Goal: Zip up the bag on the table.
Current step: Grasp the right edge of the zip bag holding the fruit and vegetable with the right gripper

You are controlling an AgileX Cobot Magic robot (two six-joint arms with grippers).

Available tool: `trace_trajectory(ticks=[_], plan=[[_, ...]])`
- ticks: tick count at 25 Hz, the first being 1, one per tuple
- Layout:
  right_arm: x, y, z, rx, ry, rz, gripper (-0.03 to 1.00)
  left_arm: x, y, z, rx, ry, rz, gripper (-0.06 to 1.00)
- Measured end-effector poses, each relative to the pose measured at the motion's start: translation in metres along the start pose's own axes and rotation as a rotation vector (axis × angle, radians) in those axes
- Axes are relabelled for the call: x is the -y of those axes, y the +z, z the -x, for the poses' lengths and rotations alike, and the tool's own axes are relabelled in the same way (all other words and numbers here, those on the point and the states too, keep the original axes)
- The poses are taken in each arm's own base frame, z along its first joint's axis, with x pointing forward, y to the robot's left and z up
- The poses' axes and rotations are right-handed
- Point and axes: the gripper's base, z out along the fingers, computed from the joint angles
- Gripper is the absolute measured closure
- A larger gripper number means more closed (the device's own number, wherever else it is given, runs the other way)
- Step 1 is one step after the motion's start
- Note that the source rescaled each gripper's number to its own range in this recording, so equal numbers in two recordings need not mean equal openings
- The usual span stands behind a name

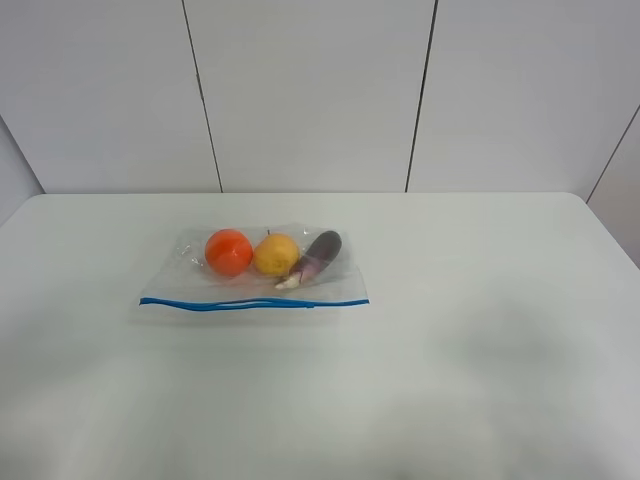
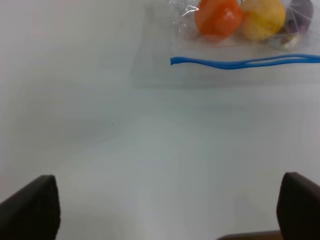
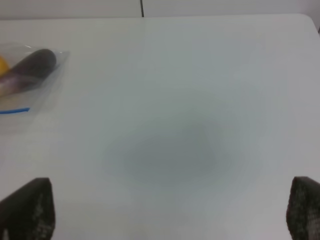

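The clear plastic bag [image 1: 255, 270] lies on the white table [image 1: 480, 330], left of centre. It holds an orange fruit [image 1: 229, 251], a yellow fruit [image 1: 276, 254] and a purple eggplant [image 1: 316, 257]. Its blue zipper strip [image 1: 255, 303] runs along the near edge and gapes slightly in the middle. Neither arm shows in the exterior high view. The left gripper [image 2: 167, 210] is open and empty, well short of the bag [image 2: 240, 35]. The right gripper [image 3: 170, 215] is open and empty, with the bag's end [image 3: 30, 75] off to one side.
A pale panelled wall [image 1: 320, 90] stands behind the table's far edge. The table's rounded far right corner [image 1: 580, 198] shows in the exterior high view.
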Motion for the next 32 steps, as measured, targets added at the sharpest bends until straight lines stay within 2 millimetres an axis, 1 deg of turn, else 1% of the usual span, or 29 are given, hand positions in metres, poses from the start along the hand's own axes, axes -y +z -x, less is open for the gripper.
trace_trajectory(ticks=[11, 13, 14, 16, 18, 20, 22, 24, 26, 27, 29, 32], plan=[[0.001, 0.0, 0.0, 0.0, -0.006, -0.01, -0.03, 0.0, 0.0, 0.0, 0.0, 0.0, 0.0, -0.06], [0.001, -0.001, 0.003, 0.006, -0.008, -0.013, -0.03, 0.0, 0.0, 0.0, 0.0, 0.0, 0.0, -0.06], [0.001, -0.001, 0.008, 0.007, -0.007, -0.013, -0.03, 0.0, 0.0, 0.0, 0.0, 0.0, 0.0, -0.06], [0.001, 0.002, 0.025, 0.004, 0.0, -0.004, -0.03, 0.0, 0.0, 0.0, 0.0, 0.0, 0.0, -0.06], [0.002, 0.009, 0.048, -0.025, 0.013, 0.01, -0.03, 0.0, 0.0, 0.0, 0.0, 0.0, 0.0, -0.06], [0.001, 0.022, 0.072, -0.071, 0.034, 0.033, -0.03, 0.0, 0.0, 0.0, 0.0, 0.0, 0.0, -0.06], [0.001, 0.04, 0.097, -0.135, 0.057, 0.058, -0.03, 0.0, 0.0, 0.0, 0.0, 0.0, 0.0, -0.06], [0.001, 0.06, 0.118, -0.192, 0.085, 0.083, -0.03, 0.0, 0.0, 0.0, 0.0, 0.0, 0.0, -0.06], [0.0, 0.088, 0.138, -0.258, 0.121, 0.113, -0.03, 0.0, 0.0, 0.0, 0.0, 0.0, 0.0, -0.06], [-0.001, 0.1, 0.145, -0.286, 0.143, 0.132, -0.03, 0.0, 0.0, 0.0, 0.0, 0.0, 0.0, -0.06], [-0.003, 0.131, 0.159, -0.354, 0.19, 0.169, -0.03, 0.0, 0.0, 0.0, 0.0, 0.0, 0.0, -0.06], [-0.008, 0.182, 0.165, -0.471, 0.236, 0.242, -0.03, 0.0, 0.0, 0.0, 0.0, 0.0, 0.0, -0.06]])
